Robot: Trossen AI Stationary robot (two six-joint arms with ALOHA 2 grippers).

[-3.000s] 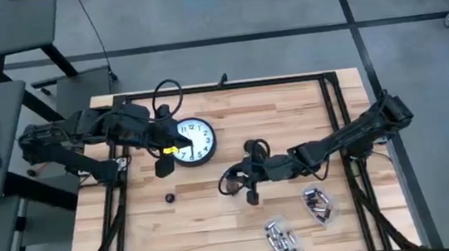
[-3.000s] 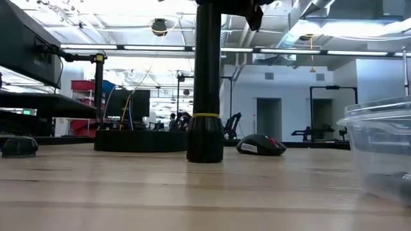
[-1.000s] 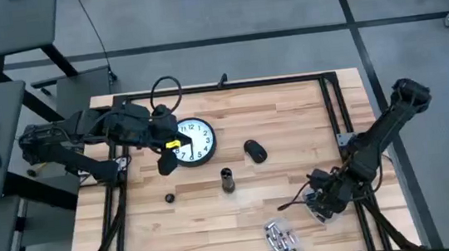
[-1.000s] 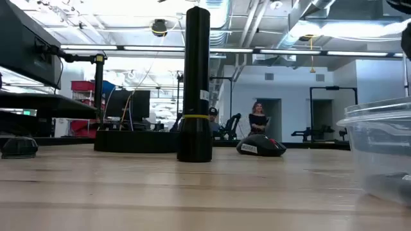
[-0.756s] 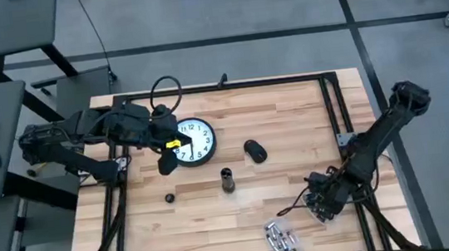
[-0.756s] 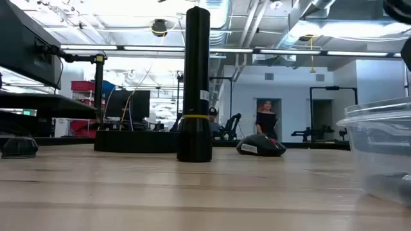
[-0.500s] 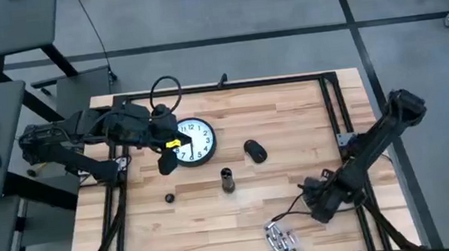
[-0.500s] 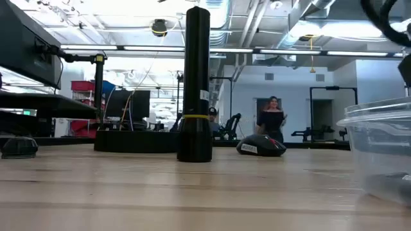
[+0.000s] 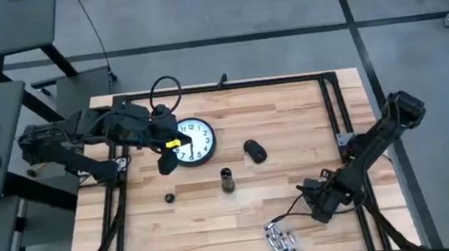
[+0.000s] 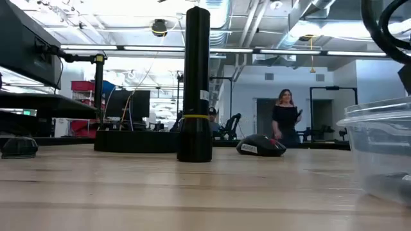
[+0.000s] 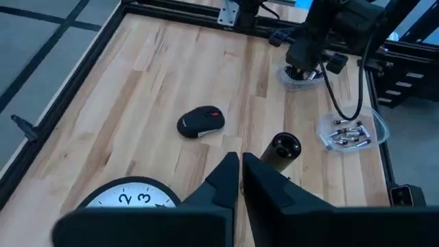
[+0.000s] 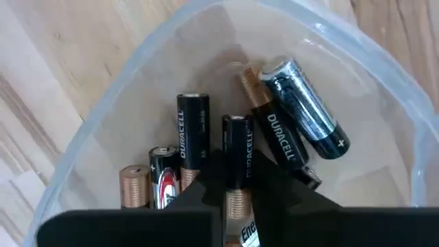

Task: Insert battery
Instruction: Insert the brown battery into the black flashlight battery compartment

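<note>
The right gripper (image 12: pixel 232 182) is lowered into a clear tub (image 12: pixel 110 120), its fingers closed around one upright battery (image 12: pixel 236 161). Just beside that cell further batteries (image 12: pixel 194 134) are lying, some touching it. Well beyond the tub, the flashlight (image 9: pixel 227 179) is seen standing upright with its end open. The pick-up step is judged to be in hand; a clean lift and a carry to the flashlight are called for next. The left gripper (image 11: pixel 239 175) is pinched shut, holding nothing, over the clock (image 9: pixel 193 141).
</note>
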